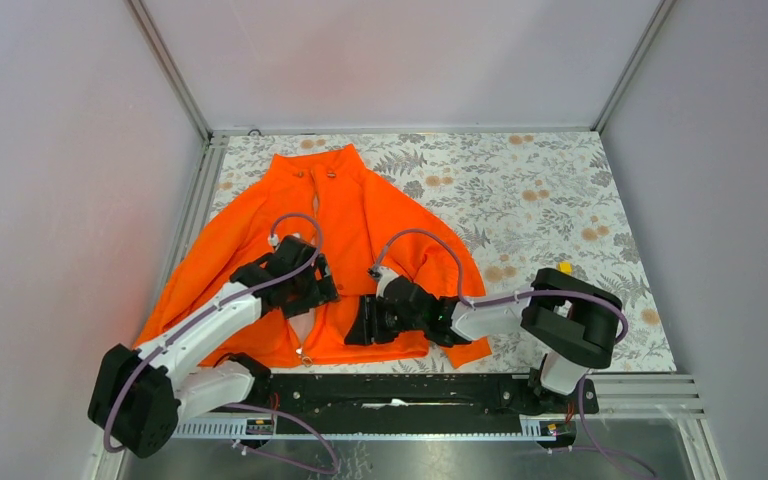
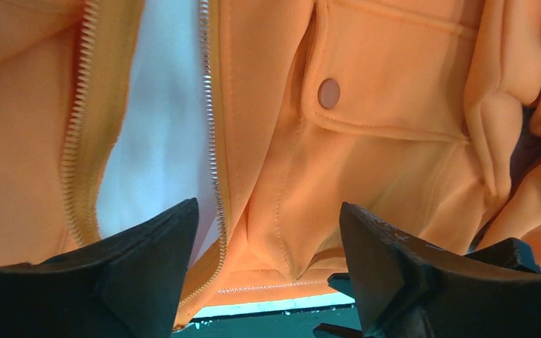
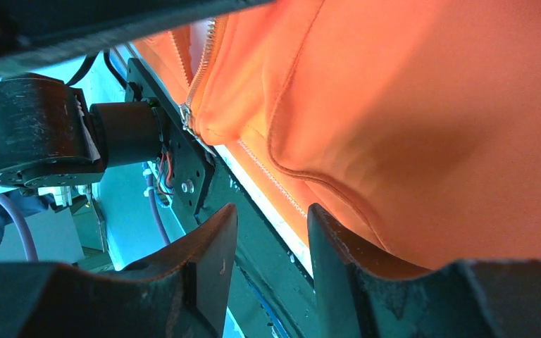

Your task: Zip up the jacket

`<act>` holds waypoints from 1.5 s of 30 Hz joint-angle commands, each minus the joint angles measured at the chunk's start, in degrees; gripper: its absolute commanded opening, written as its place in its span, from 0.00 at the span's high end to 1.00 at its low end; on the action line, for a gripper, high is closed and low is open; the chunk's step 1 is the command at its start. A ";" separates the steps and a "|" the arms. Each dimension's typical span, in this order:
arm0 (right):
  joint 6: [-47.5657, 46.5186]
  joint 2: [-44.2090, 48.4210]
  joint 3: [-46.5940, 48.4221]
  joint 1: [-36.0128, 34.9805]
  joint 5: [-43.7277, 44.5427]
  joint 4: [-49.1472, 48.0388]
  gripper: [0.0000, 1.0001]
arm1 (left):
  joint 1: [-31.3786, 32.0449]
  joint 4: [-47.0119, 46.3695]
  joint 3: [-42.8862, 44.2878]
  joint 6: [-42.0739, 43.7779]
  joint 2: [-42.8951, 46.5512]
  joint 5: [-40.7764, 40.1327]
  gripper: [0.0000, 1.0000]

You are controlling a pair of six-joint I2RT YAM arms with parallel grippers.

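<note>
The orange jacket (image 1: 360, 225) lies flat on the table, collar far, hem at the near edge. Its front is open near the hem and shows pale lining (image 1: 305, 326). My left gripper (image 1: 314, 296) hangs open over the lower front. In the left wrist view the left gripper (image 2: 268, 211) straddles the panel beside the zipper teeth (image 2: 208, 113), with a snap pocket (image 2: 329, 93) beyond. My right gripper (image 1: 365, 322) is open at the hem. In the right wrist view the right gripper (image 3: 272, 211) holds nothing; the jacket hem (image 3: 275, 179) lies beside one finger (image 3: 324, 239).
The floral table cover (image 1: 540, 200) stretches right of the jacket. A black mounting rail (image 1: 400, 390) runs along the near edge, just below the hem. Grey walls enclose the table on three sides. A small yellow object (image 1: 564, 267) sits behind the right arm.
</note>
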State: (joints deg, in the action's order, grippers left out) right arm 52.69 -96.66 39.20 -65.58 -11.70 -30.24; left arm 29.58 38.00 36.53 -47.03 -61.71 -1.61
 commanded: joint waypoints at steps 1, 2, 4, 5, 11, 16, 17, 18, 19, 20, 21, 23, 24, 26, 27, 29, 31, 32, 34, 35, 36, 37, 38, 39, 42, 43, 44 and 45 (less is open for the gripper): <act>-1.31 2.26 -0.33 1.15 -2.29 -2.28 0.52 | 0.64 -0.78 -0.41 -3.44 5.49 -7.55 0.16; -1.35 2.21 -0.37 1.14 -2.27 -2.47 0.52 | 0.65 -0.97 -0.61 -3.67 6.04 -8.59 0.14; -0.85 2.06 -0.60 1.11 -2.27 -3.60 0.53 | 0.65 -1.53 -1.01 -3.92 5.85 -9.46 0.11; -0.49 2.09 -0.61 1.13 -2.51 -4.18 0.53 | 0.64 -2.20 -1.10 -3.62 5.25 -8.71 0.11; -2.12 1.60 0.05 1.57 -4.37 -4.81 0.53 | 0.56 -4.79 -2.01 -2.30 -0.22 -5.39 0.17; -4.05 0.51 0.97 2.36 -4.92 -4.92 0.54 | 0.50 -6.54 -2.43 -1.18 -0.94 -4.43 0.36; -4.19 0.25 1.02 2.47 -5.47 -5.62 0.54 | 0.48 -6.48 -2.33 -1.33 -0.62 -4.41 0.44; -4.46 0.05 0.90 2.48 -6.04 -6.82 0.54 | 0.40 -6.52 -2.08 -1.51 -0.22 -3.95 0.53; -4.85 -0.15 0.69 2.49 -6.81 -8.07 0.53 | 0.39 -6.81 -2.04 -1.79 0.45 -3.13 0.59; -5.21 -0.23 0.26 2.48 -7.20 -9.46 0.52 | 0.39 -7.55 -2.17 -1.91 1.29 -1.70 0.63; -5.64 -0.32 -0.50 2.43 -7.46 -11.53 0.50 | 0.39 -8.76 -2.76 -1.93 2.32 -0.13 0.65; -6.53 -0.64 -2.43 2.88 -8.36 -16.98 0.44 | 0.16 -10.99 -3.86 -2.14 4.37 2.47 0.66; -6.34 -1.08 -3.36 3.41 -9.47 -20.02 0.42 | -0.25 -11.55 -4.06 -2.38 5.08 3.71 0.67; -4.43 -2.36 -4.55 4.73 -11.65 -25.60 0.40 | -1.35 -12.18 -3.75 -2.42 5.62 6.59 0.74; -3.53 -3.19 -5.14 5.24 -12.50 -28.70 0.40 | -1.89 -12.67 -3.63 -2.31 5.64 8.18 0.77; -2.19 -5.13 -5.70 5.75 -13.26 -32.60 0.40 | -2.78 -14.31 -3.90 -2.43 5.51 11.51 0.83; -0.61 -6.74 -6.01 5.90 -13.37 -35.88 0.40 | -4.20 -16.47 -4.24 -3.12 5.15 15.53 0.88; 0.36 -7.53 -6.24 5.90 -13.36 -37.76 0.40 | -4.79 -17.17 -4.46 -3.65 5.01 18.08 0.92; 2.49 -8.87 -7.05 5.90 -12.66 -41.70 0.40 | -5.35 -18.88 -5.05 -5.31 5.18 21.15 0.95; 3.31 -9.56 -7.40 5.90 -12.30 -43.69 0.39 | -5.41 -19.91 -5.44 -6.24 5.44 22.25 0.96; 3.94 -10.16 -7.47 5.98 -12.15 -45.12 0.39 | -5.49 -20.86 -5.93 -7.37 5.72 23.20 0.96; 4.38 -10.64 -7.31 6.01 -12.16 -45.78 0.39 | -5.57 -21.77 -6.42 -8.20 5.99 23.87 0.96; 4.76 -11.11 -7.07 5.99 -12.20 -46.05 0.39 | -5.70 -22.68 -6.89 -8.89 6.17 24.46 0.96; 5.28 -11.49 -6.89 5.99 -12.07 -46.30 0.39 | -5.87 -23.36 -7.42 -9.42 6.20 24.97 0.96; 5.99 -11.57 -7.05 6.24 -12.16 -46.73 0.39 | -6.36 -24.93 -7.88 -10.21 5.27 26.50 0.97; 5.71 -11.35 -7.34 6.32 -12.03 -46.63 0.39 | -6.44 -25.25 -7.88 -10.09 4.80 26.90 0.98; 5.35 -11.12 -7.71 6.45 -11.71 -46.31 0.39 | -6.47 -25.52 -7.84 -9.77 4.40 26.99 0.98; 5.08 -10.82 -7.78 6.70 -11.68 -45.30 0.39 | -6.54 -25.55 -7.80 -9.41 4.05 26.98 0.99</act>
State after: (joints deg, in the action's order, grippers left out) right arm 57.56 -108.12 31.99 -59.77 -23.51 -71.48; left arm 23.42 17.76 28.62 -55.55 -56.84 21.02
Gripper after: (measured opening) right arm 0.608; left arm 0.025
